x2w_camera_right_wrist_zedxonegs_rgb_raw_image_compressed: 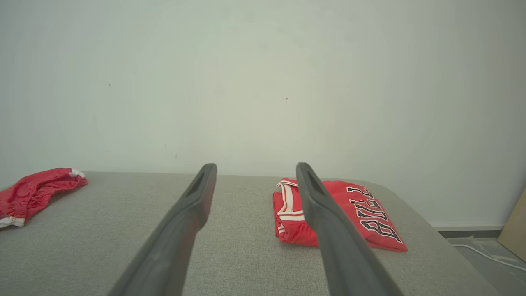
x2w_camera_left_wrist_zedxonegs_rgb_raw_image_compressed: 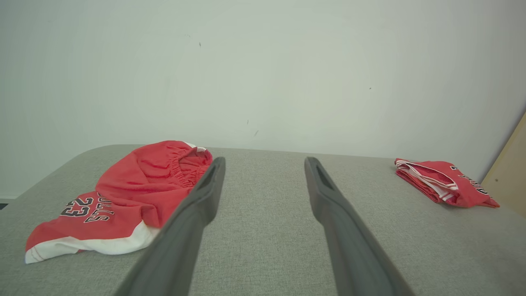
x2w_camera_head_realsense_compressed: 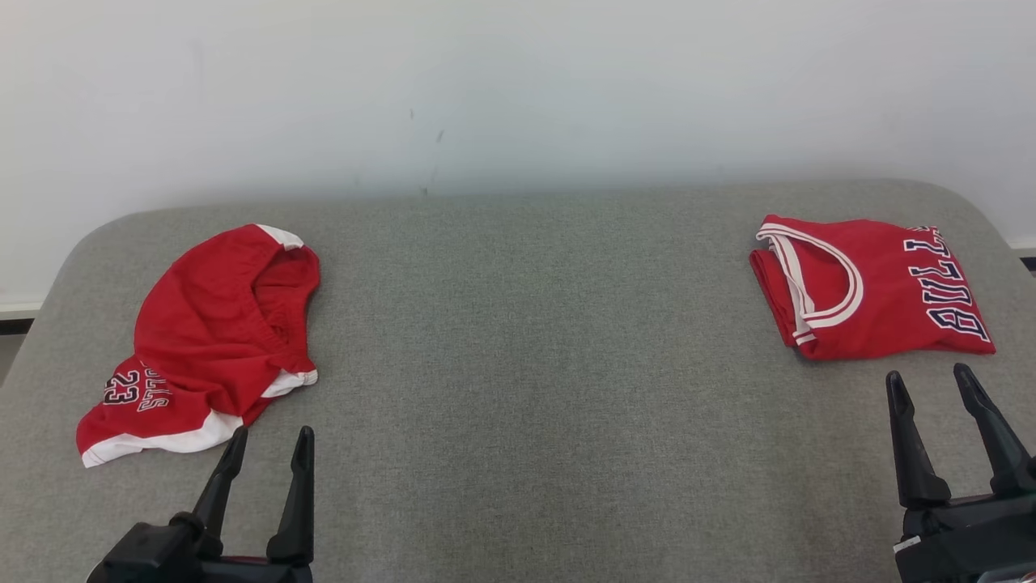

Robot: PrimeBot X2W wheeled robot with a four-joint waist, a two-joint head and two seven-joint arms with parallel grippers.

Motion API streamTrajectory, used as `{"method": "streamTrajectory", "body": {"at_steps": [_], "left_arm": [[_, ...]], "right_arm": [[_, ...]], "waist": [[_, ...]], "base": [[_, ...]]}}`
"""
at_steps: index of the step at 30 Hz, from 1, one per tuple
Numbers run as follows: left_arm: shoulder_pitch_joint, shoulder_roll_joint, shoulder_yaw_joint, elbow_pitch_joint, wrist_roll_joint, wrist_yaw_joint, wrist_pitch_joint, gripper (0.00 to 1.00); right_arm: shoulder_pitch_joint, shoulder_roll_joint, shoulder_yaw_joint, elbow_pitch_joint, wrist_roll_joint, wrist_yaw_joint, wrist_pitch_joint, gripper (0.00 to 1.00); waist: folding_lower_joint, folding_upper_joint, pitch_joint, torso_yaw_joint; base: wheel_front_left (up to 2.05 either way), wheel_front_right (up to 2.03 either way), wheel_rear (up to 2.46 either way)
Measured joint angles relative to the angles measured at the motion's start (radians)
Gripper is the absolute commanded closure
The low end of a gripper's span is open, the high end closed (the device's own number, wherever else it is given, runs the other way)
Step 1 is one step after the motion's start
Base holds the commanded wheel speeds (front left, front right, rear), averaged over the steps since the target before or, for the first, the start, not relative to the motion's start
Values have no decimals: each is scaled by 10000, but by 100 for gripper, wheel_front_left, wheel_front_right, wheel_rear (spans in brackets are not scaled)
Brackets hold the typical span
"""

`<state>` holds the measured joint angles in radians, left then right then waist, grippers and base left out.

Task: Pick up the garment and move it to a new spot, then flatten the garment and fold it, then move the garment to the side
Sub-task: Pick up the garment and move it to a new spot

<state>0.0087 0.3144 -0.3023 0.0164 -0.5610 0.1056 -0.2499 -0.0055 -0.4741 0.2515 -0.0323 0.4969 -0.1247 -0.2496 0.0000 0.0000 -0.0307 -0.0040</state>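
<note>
Shorts [x2w_camera_head_realsense_compressed: 210, 340], red, crumpled at left of desk [x2w_camera_head_realsense_compressed: 518, 364], just ahead of left gripper [x2w_camera_head_realsense_compressed: 273, 435] — jaws spread, empty. Right gripper [x2w_camera_head_realsense_compressed: 927, 372] likewise agape near folded jersey [x2w_camera_head_realsense_compressed: 874, 287]. Risk — pinching one layer only, cloth bunching on lift.

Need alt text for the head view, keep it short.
Two red garments lie on a grey padded table: crumpled shorts at left, a folded jersey at right. The left pincer and right pincer sit open at the bottom corners, empty.
</note>
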Motion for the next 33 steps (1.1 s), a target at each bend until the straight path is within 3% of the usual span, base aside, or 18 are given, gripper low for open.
{"method": "streamTrajectory", "body": {"at_steps": [16,33], "left_arm": [[-62,-146,-4,52,123,-100,0,0],[-458,-320,-12,447,261,-178,-29,0]], "right_arm": [[46,351,10,-242,-297,38,0,0],[-511,863,506,194,-311,1030,0,0]], "waist": [[1,0,140,299],[1,0,351,1834]], "base": [[0,0,0],[0,0,0]]}}
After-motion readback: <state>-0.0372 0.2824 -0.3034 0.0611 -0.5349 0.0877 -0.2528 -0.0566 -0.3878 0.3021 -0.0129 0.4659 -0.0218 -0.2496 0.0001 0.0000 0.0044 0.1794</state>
